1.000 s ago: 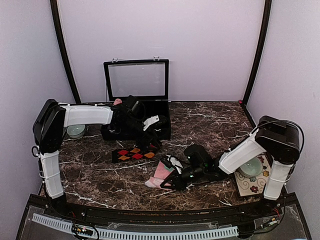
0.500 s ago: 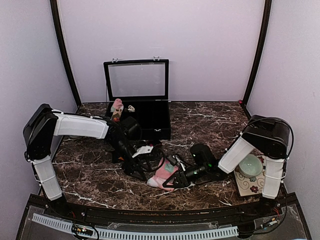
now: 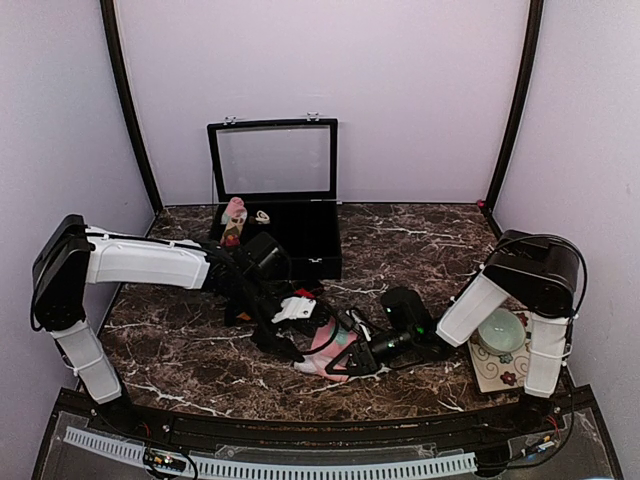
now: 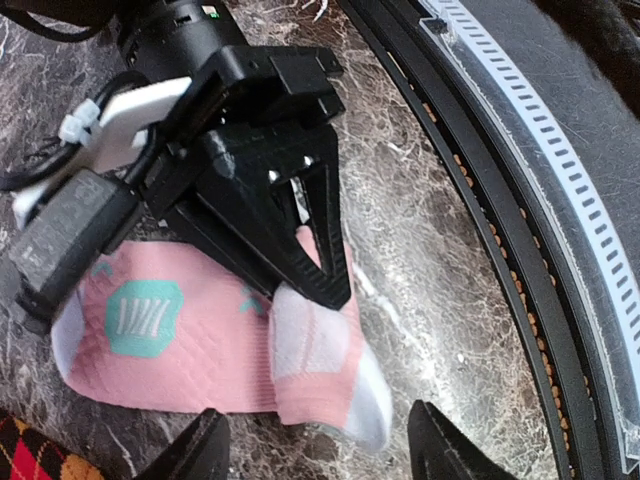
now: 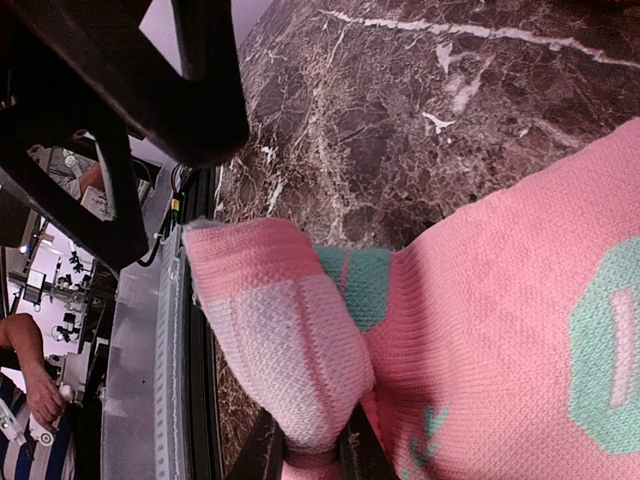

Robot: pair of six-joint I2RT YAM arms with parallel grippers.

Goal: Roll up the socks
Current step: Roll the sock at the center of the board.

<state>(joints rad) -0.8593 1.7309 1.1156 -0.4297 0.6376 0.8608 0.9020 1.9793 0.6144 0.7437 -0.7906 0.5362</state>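
Pink sock (image 3: 330,345), from above, is lying near the counter's (image 3: 430,240) front edge. At the left wrist, left fingers (image 4: 205,455) are hovering apart astride its white end. At the right wrist, right fingers (image 5: 262,450) are clamping the folded fabric; a crooked left pinch risks dragging that fold loose.

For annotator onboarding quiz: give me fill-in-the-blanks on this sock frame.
1. The pink sock is pinched by the ____ arm's jaws.
2. The left arm's jaws, either side of its white-tipped end, stand ____.
3. In the left wrist view the argyle sock shows at the bottom ____ corner.
Missing words: right; open; left.
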